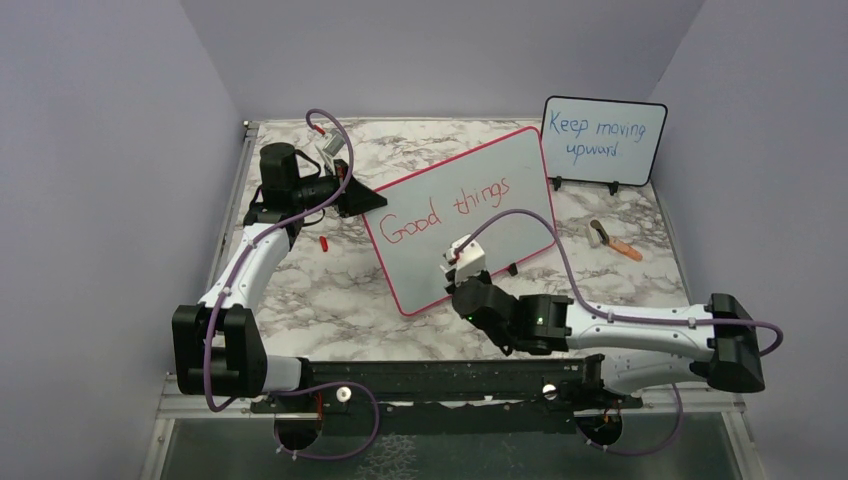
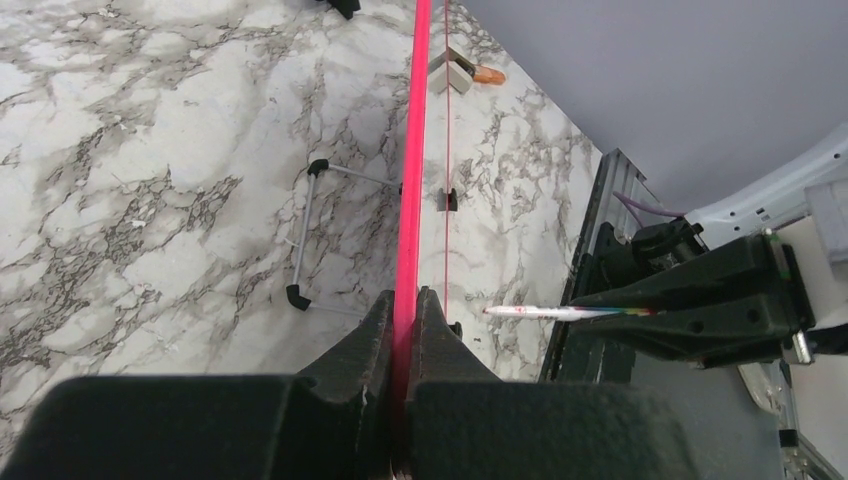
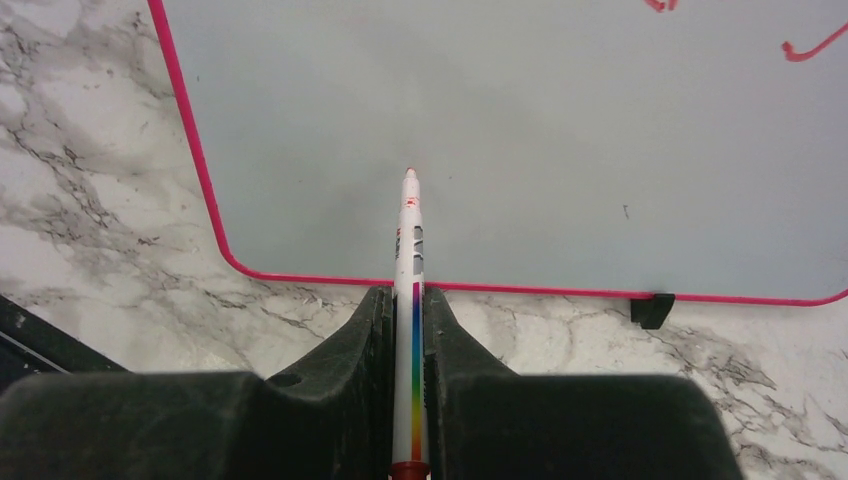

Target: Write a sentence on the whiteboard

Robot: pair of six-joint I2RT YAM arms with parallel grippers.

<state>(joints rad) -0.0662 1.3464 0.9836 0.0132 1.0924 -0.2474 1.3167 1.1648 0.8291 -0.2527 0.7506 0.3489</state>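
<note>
The whiteboard [image 1: 500, 160], white with a red-pink frame, stands tilted mid-table. The sentence reads "Good things" [image 1: 410, 228] in red on one line; no second line shows. My left gripper [image 1: 370, 197] is shut on the board's left edge, and its frame [image 2: 413, 150] runs between the fingers of that gripper [image 2: 408, 300]. My right gripper [image 1: 455, 280] is shut on a white marker with a rainbow stripe [image 3: 410, 250]. In the right wrist view the gripper [image 3: 410, 300] points the tip at the blank lower part of the board [image 3: 550, 130]. I cannot tell whether it touches.
A smaller black-framed board with blue writing [image 1: 603, 140] stands at the back right. An orange-handled tool [image 1: 612, 238] lies right of the whiteboard. A small red cap [image 1: 324, 242] lies left of it. A wire stand [image 2: 300, 240] sits behind the board. A black foot [image 3: 652, 308] supports its lower edge.
</note>
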